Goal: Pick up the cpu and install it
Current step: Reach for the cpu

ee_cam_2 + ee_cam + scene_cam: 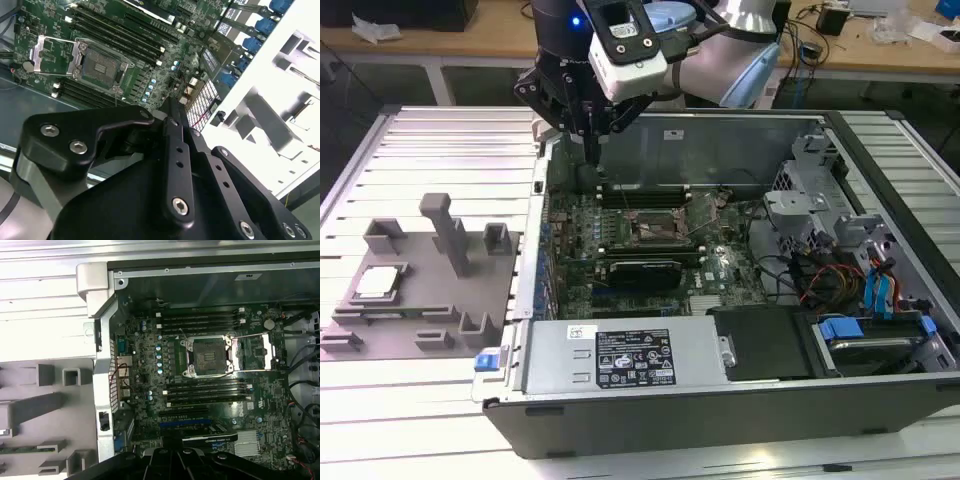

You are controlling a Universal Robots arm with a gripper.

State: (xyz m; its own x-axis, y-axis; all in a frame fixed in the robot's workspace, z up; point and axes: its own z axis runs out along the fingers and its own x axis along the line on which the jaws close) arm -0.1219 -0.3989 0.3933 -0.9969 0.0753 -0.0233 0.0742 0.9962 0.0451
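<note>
1. The computer case [720, 400] lies on its side with its interior exposed. It serves as the reference for all positions below.
2. The gripper [595, 155] hangs over the case's interior near the far wall, close to the corner on the exterior view's left. It touches nothing.
3. The fingers [172, 150] are pressed together, and nothing is pinched between them. The second wrist view shows them as one dark bar running to a shared tip.
4. The cpu [377, 281] lies outside the case, well apart from it, on the exterior view's left. It rests flat, silvery top up, on a grey fixture plate [420, 310] that abuts the case's side wall. The gripper is not near it.
5. The socket [207, 356] sits on the motherboard [150, 370] inside the case, toward the far wall. Its retention frame [260, 350] is folded back, leaving the dark contact field uncovered.
6. The memory slots [200, 320] run along both long sides of the socket inside the case.
7. The power supply [620, 355] occupies the case's near edge in the exterior view.
</note>
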